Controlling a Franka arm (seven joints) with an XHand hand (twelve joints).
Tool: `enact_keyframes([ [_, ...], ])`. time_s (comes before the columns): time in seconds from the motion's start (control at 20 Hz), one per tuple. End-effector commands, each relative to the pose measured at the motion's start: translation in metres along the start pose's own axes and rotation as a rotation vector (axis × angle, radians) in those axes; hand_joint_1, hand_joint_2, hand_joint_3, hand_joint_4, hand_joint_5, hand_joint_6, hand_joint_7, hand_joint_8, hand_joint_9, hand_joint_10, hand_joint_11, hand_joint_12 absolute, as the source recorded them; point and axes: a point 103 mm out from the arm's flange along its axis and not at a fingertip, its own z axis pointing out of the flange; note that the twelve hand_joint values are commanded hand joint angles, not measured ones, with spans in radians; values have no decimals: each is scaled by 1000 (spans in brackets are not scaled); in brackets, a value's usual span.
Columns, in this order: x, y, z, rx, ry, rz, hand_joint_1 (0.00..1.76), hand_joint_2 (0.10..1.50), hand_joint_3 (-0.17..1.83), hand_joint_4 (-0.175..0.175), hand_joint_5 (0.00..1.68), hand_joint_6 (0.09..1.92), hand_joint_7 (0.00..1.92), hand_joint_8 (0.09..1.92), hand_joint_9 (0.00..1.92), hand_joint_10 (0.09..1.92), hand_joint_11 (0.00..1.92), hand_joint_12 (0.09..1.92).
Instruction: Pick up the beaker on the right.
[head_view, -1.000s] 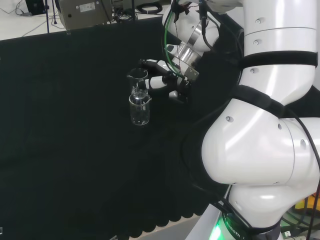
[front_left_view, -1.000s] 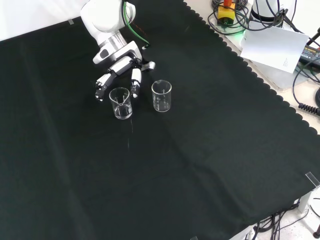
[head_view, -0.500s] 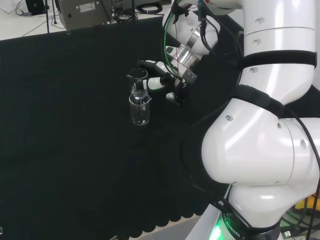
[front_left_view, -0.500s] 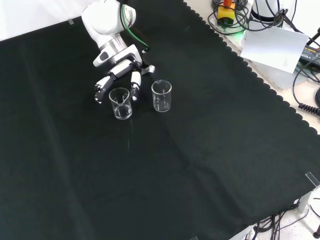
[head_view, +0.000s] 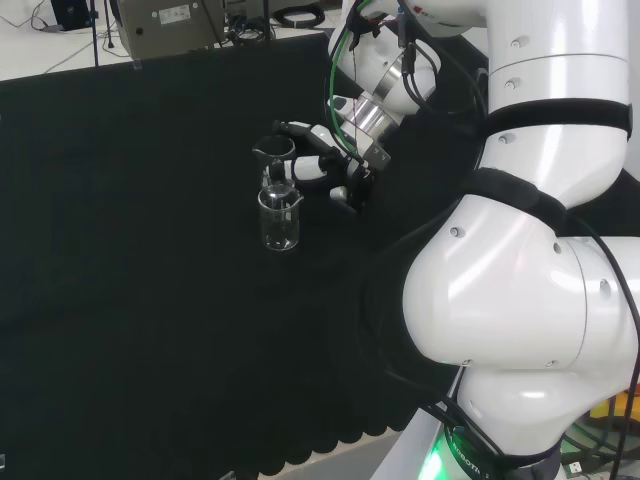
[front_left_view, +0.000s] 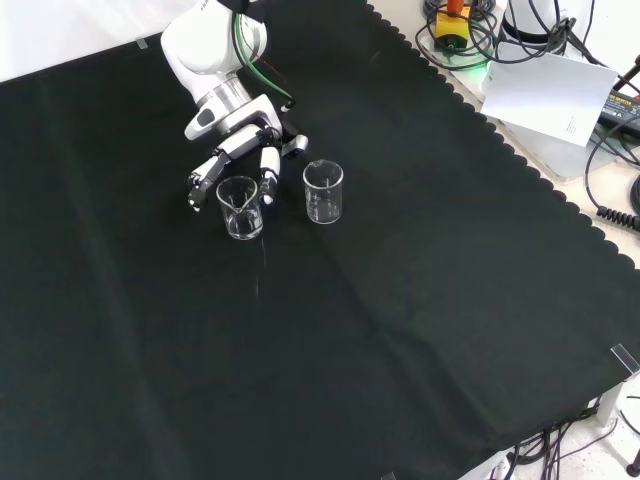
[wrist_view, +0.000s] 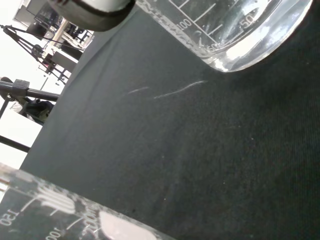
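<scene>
We log the hand (front_left_view: 240, 150) at the far side of the black cloth (front_left_view: 400, 330), fingers (front_left_view: 269, 165) spread and reaching down either side of the left beaker (front_left_view: 241, 207) in the front view, without closing on it, and the right beaker (front_left_view: 323, 190) upright just beside, untouched.

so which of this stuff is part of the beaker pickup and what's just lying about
Part of the job:
- hand, fingers spread about a beaker
- beaker at the hand, left in the front view
- second beaker, right in the front view, standing apart

Just lying about:
- sheet of paper beyond the black cloth
- cables at that edge
</scene>
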Motion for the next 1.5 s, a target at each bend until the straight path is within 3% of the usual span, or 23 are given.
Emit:
enact_keyframes([
  [0.05, 4, 1, 2, 0, -5, -16, 863, 868, -175, -11, 409, 87, 166, 631, 289, 558, 0, 1358],
  [0.55, 6, 3, 7, -34, -42, 1, 870, 864, -175, -12, 395, 87, 114, 633, 271, 552, 0, 1316],
  [1.0, 6, 10, 10, -61, -11, 14, 947, 862, -175, -23, 422, 91, 125, 671, 304, 561, 0, 1328],
  [1.05, 7, 11, 10, -61, -10, 14, 957, 863, -175, -24, 416, 193, 137, 692, 326, 555, 0, 1336],
  [1.2, 6, 11, 10, -78, -5, 25, 1003, 874, -172, -27, 320, 903, 220, 762, 411, 560, 35, 1342],
  [1.3, 5, 12, 11, -85, 4, 31, 1032, 893, -175, -33, 358, 1264, 320, 859, 504, 596, 92, 1337],
  [1.5, 5, 13, 11, -110, 37, 47, 1059, 926, -175, -42, 543, 1490, 539, 1060, 678, 677, 244, 1312],
])
